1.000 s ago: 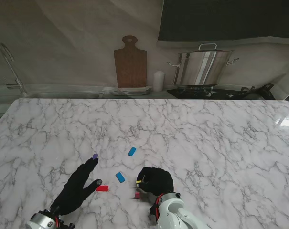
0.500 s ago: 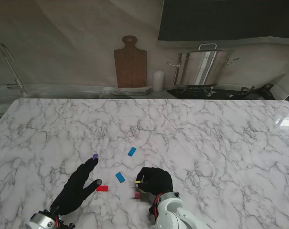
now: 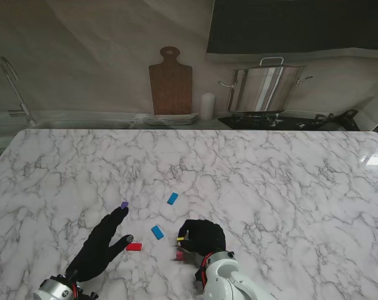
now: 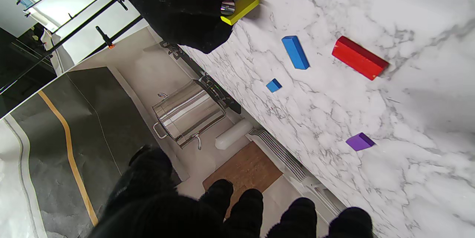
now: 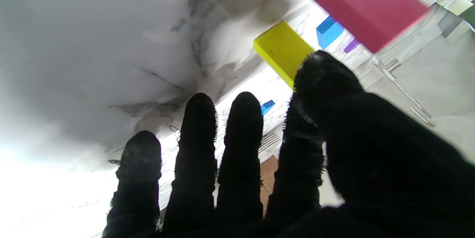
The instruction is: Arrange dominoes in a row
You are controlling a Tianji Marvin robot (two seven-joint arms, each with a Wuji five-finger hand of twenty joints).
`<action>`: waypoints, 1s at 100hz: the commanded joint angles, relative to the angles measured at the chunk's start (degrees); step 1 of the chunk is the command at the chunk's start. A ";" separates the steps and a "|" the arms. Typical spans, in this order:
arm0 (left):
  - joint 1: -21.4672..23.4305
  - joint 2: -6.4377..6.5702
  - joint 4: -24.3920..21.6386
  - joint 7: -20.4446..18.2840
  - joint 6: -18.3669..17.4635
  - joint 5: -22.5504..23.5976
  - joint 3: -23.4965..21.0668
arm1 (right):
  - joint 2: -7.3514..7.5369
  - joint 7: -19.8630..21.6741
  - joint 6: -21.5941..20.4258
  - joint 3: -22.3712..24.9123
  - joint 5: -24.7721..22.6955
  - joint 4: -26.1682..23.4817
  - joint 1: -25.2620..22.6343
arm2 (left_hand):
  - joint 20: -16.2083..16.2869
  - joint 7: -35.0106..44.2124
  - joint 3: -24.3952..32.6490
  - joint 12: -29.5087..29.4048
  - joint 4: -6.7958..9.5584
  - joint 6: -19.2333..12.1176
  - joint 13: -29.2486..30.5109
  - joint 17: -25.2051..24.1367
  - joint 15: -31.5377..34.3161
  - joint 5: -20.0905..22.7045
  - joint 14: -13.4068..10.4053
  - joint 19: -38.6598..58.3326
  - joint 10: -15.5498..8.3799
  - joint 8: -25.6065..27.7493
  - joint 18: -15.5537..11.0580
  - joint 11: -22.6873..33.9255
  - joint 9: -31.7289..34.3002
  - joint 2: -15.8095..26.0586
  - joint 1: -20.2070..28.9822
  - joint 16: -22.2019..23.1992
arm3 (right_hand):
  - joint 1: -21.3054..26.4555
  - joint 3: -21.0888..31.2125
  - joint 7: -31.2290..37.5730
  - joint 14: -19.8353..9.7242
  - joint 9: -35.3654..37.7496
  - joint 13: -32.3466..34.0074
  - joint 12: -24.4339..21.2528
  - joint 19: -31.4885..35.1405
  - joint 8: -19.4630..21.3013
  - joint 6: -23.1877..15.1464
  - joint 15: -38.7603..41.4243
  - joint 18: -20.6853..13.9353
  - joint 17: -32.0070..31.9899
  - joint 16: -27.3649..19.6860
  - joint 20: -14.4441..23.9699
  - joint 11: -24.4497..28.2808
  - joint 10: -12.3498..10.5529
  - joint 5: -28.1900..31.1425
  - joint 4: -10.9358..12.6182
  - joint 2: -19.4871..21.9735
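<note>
While dominoes lie loose, the steel pot point(image 3: 264, 88) stands beyond the table point(image 3: 288, 187).

yellow domino point(image 3: 181, 238): at the right hand's fingers
pink domino point(image 3: 179, 255): just nearer to me
red domino point(image 3: 134, 246): flat
blue dominoes point(image 3: 157, 232): two, apart
purple domino point(image 3: 124, 204): farthest left

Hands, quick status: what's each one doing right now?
Left hand: open, fingers spread, holding nothing.
Right hand: at the yellow domino, touching it; a firm grasp cannot be told.
</note>
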 commanded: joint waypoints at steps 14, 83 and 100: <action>0.30 -0.04 -0.02 -0.74 0.01 0.04 0.15 | 0.01 -0.09 -0.56 0.09 0.19 0.19 -0.40 | 0.71 -1.22 -0.55 -0.23 1.29 0.51 -1.25 0.08 -0.31 -1.41 -1.57 0.18 -0.68 -0.85 -1.24 -0.37 -1.73 0.82 0.87 -0.69 | -2.14 -0.30 3.36 0.39 -0.67 -0.88 5.23 7.59 1.51 -4.32 8.36 -3.85 1.83 4.77 3.72 8.88 -1.80 3.88 -1.21 0.93; 0.30 -0.05 -0.01 -0.68 0.00 0.09 0.15 | 0.01 -0.54 0.23 0.17 -0.62 0.42 -0.55 | 0.77 -1.21 -0.50 -0.22 1.30 0.58 -1.26 0.08 -0.34 -1.41 -1.61 0.18 -0.69 -0.91 -1.28 -0.40 -1.72 0.84 0.94 -0.71 | -2.07 -0.17 3.50 1.08 -0.38 -0.80 8.48 12.63 1.62 -4.06 14.01 -5.56 5.91 7.85 10.13 12.74 -2.00 3.69 -1.12 1.12; 0.29 -0.04 -0.02 -0.72 0.02 0.05 0.16 | 0.00 -0.72 0.16 0.38 -0.55 0.12 -0.76 | 0.77 -1.21 -0.54 -0.23 1.29 0.63 -1.27 0.08 -0.36 -1.40 -1.59 0.17 -0.68 -0.92 -1.27 -0.40 -1.73 0.81 0.87 -0.74 | -2.08 0.20 3.95 1.12 -0.57 -0.97 8.73 12.62 2.47 -3.65 14.21 -5.65 6.01 7.99 10.87 13.07 -2.03 3.42 -0.89 1.31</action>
